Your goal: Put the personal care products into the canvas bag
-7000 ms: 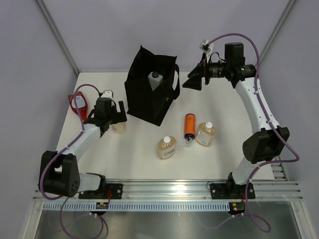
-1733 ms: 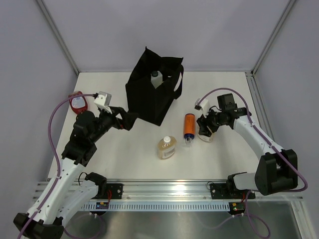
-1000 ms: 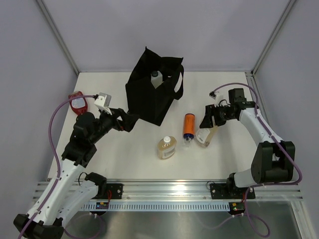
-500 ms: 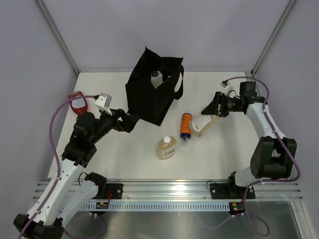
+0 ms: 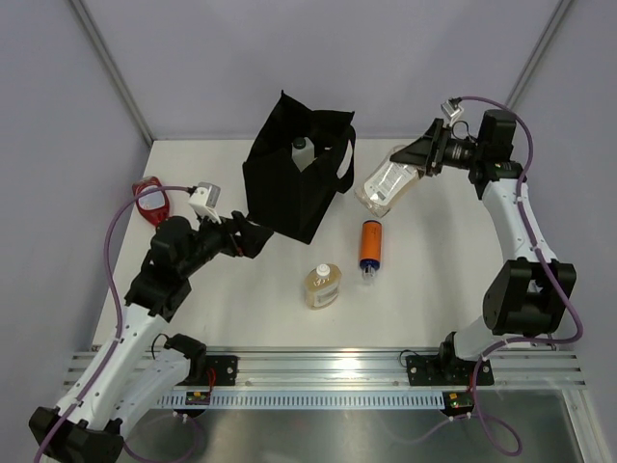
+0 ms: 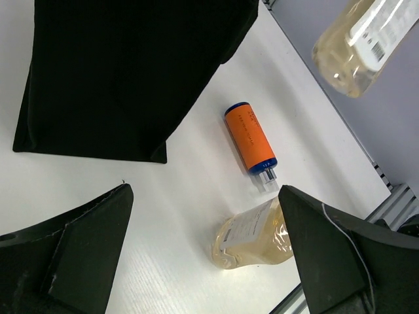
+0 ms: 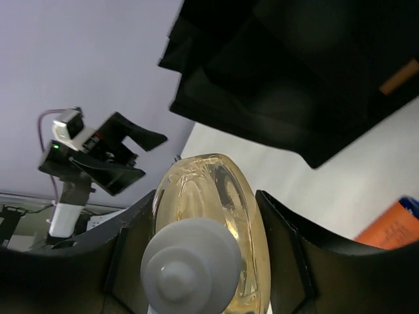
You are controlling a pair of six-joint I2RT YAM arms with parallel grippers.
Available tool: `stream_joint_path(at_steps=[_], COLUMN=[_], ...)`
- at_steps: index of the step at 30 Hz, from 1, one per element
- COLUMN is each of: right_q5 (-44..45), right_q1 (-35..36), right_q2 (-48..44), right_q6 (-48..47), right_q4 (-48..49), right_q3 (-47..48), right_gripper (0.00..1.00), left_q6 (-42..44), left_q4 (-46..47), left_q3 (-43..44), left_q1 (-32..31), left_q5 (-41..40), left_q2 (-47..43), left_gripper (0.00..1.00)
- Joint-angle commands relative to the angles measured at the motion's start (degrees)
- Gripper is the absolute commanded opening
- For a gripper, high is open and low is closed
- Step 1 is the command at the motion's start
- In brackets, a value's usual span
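Black canvas tote bag (image 5: pixel 289 188) stands upright at the far middle of the white table (image 5: pixel 434 280), with a white bottle (image 5: pixel 301 151) showing in its open mouth. To its right, the right gripper (image 5: pixel 424 159) is clamped on the cap end of a squat clear bottle of amber liquid (image 5: pixel 386 183). The bottle is held tilted in the air, near the bag but apart from it. The right wrist view alone shows that grip closely: 2 fingers (image 7: pixel 127 261) press either side of the bottle, whose white cap (image 7: pixel 190 265) faces the camera. The bag's small orange mark (image 7: pixel 400 77) appears beyond. The left gripper (image 5: pixel 246 234) hovers by the bag's near left corner, jaws spread wide with nothing between them. Its wrist view shows an orange cylinder bottle (image 6: pixel 250 137) lying flat and a second amber bottle (image 6: pixel 254 235) resting just short of it, both apart from the bag. Only the overhead view catches the round red container (image 5: pixel 149 201) at the table's left edge.
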Motion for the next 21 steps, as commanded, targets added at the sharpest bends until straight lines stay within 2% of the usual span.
stream_joint_path(at_steps=[1,2,5,7,9,13,14,16,17,19,21], right_q5=[-6.7,-6.5,-5.1,-3.8,-2.1,1.8,3.8,6.1,7.7,8.4,10.6], right_q1=[1.7,2.3,5.1,7.8,10.8,14.4,15.6,17.1,17.8,19.7,20.6], right_q2=[2.4,3.3,8.2,13.1,16.7,29.7,31.9,36.1,37.0,40.1,42.4], right_q6=[18.9,25.1,35.1,37.7,41.1,45.6,45.9,43.3,38.6,37.3,32.2], right_q4=[20.2,26.8,36.9,39.0,40.9,40.8,39.5,37.7,32.9,32.4,28.2], right_q3=[7.0,9.0,14.9,19.5,27.6,44.6,51.3,55.2,58.3,60.0,62.3], right_gripper=[0.0,0.0,0.0,0.0,0.0,0.0,0.0,0.0,0.0,0.0,0.0], left_q6=[-2.0,-2.5,-3.2,-3.3,-3.6,-3.8,-3.9,-4.0,-4.1,-4.0,-3.7], left_q4=[4.5,5.0,6.1,6.2,6.1,5.2,4.9,4.6,4.5,3.7,2.7], left_q3=[0.6,0.6,0.1,0.1,0.4,0.9,0.9,1.0,1.1,1.6,2.3], left_q1=[0.1,0.1,0.1,0.1,0.1,0.1,0.1,0.1,0.1,0.1,0.1], left_q5=[1.4,1.5,1.7,1.9,2.1,2.4,2.5,2.1,1.9,1.3,0.2], left_q2=[1.4,1.6,2.5,3.4,4.0,5.1,5.1,5.1,5.1,5.2,5.3], left_gripper=[0.99,0.99,0.99,0.99,0.99,0.99,0.99,0.99,0.99,0.99,0.99])
